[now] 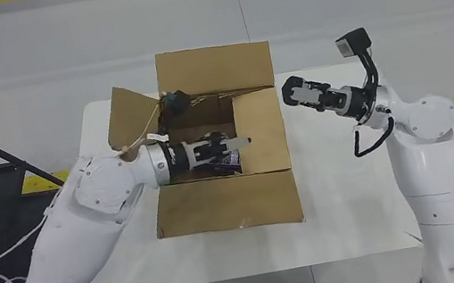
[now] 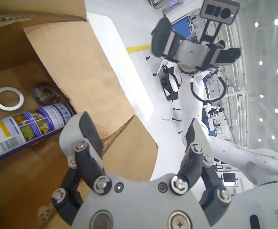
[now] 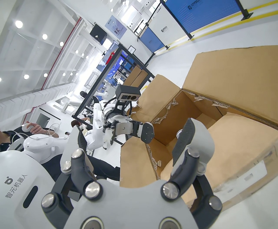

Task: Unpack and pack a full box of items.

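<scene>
Top view: your box (image 1: 227, 205) stands open on the table (image 1: 355, 201), three flaps splayed and the right one folded in over the opening. It runs from mid-table back to the far edge and sits nearer the left edge than the right.

Left wrist view, inside the box: a can (image 2: 32, 128) lies on its side on the cardboard floor. A flat metal ring (image 2: 9, 98) and a dark hub (image 2: 45, 93) lie just beside the can, side by side with a gap between them.

Your left gripper (image 1: 237, 146) is over the box opening, above the can. Its fingers are spread and nothing is between them.

Your right gripper (image 1: 288, 93) hangs just past the box's right flap, over the table toward the far right corner, pointing at the box. Its fingers are also spread wide and it holds nothing.
</scene>
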`<state>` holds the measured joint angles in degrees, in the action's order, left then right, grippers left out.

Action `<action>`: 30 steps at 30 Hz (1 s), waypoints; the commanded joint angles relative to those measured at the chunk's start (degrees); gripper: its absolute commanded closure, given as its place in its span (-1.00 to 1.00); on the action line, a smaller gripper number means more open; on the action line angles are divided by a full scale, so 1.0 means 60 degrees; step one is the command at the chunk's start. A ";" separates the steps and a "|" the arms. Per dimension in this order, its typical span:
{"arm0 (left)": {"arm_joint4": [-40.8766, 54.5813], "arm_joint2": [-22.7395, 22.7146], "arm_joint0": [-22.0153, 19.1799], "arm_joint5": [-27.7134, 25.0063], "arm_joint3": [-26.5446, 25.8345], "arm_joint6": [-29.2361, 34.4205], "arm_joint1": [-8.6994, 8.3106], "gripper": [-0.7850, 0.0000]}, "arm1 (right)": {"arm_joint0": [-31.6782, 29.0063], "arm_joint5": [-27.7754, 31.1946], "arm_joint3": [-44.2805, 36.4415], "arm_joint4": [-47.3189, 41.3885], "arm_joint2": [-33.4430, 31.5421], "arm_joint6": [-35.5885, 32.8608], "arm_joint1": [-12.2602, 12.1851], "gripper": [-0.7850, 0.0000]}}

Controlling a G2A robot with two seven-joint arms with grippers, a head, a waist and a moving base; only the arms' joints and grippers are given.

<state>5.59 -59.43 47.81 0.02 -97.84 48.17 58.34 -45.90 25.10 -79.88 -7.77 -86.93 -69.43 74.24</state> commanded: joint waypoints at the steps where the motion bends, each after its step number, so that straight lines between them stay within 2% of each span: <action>1: 0.0035 0.0319 -0.0210 -0.0107 0.0378 -0.0080 0.0095 -1.00 | -0.0267 -0.0092 -0.0219 0.0041 -0.0283 0.0002 -0.0086 -1.00; 7: 0.0202 0.1064 -0.0871 -0.0235 0.1630 -0.0157 0.0393 -1.00 | -0.1091 -0.0385 -0.0981 -0.0014 -0.1024 0.0081 -0.0323 -1.00; 14: 0.0348 0.1652 -0.1408 -0.0371 0.2778 -0.0234 0.0699 -1.00 | -0.1414 -0.0503 -0.1228 -0.0066 -0.1129 0.0176 -0.0484 -1.00; 30: 0.1003 0.2555 -0.2139 -0.0778 0.4134 -0.0190 0.1366 -1.00 | -0.1423 -0.0377 -0.1018 -0.0287 -0.0891 0.0417 -0.0759 -1.00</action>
<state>11.16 -44.11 35.11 -4.44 -73.30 46.93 66.39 -54.42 22.85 -86.01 -9.45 -92.33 -66.97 69.77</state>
